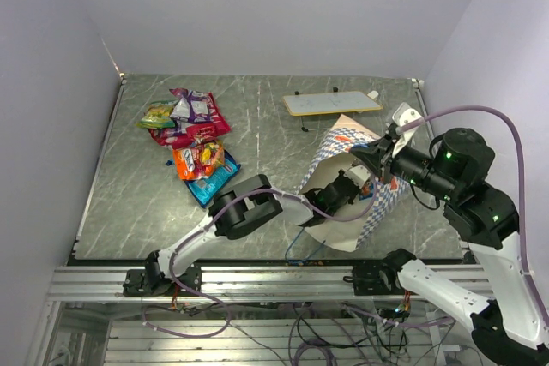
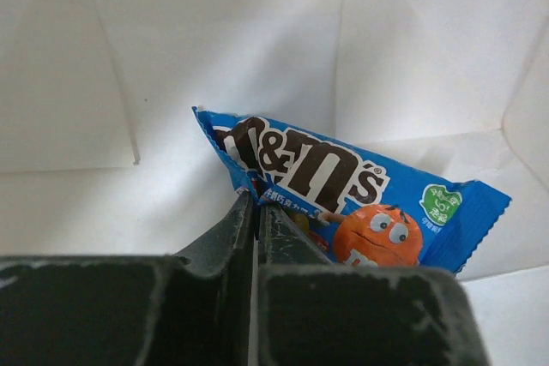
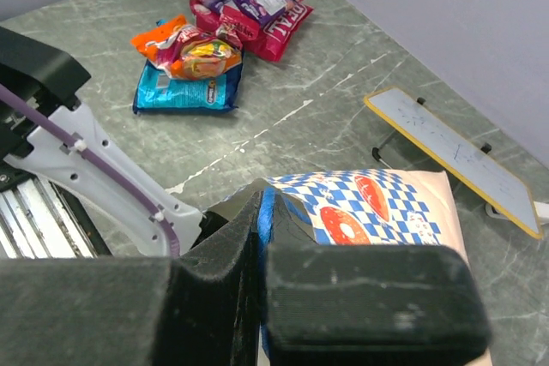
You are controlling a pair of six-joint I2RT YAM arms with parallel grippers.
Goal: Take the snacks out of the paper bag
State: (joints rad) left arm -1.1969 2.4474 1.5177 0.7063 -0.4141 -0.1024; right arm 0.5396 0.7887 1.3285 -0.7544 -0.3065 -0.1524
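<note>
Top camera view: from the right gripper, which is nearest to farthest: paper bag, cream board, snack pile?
1. paper bag, its handle pinched in the right gripper.
2. cream board, behind, toward the back wall.
3. snack pile, far left.

Looks like a robot lab cell from my end: grey marble-look table (image 1: 257, 126) boxed in by plain pale walls (image 1: 257, 6) behind and beside it, bare aluminium rail (image 1: 274, 282) along its near edge, loose cables (image 1: 326, 332) dangling below it.
</note>
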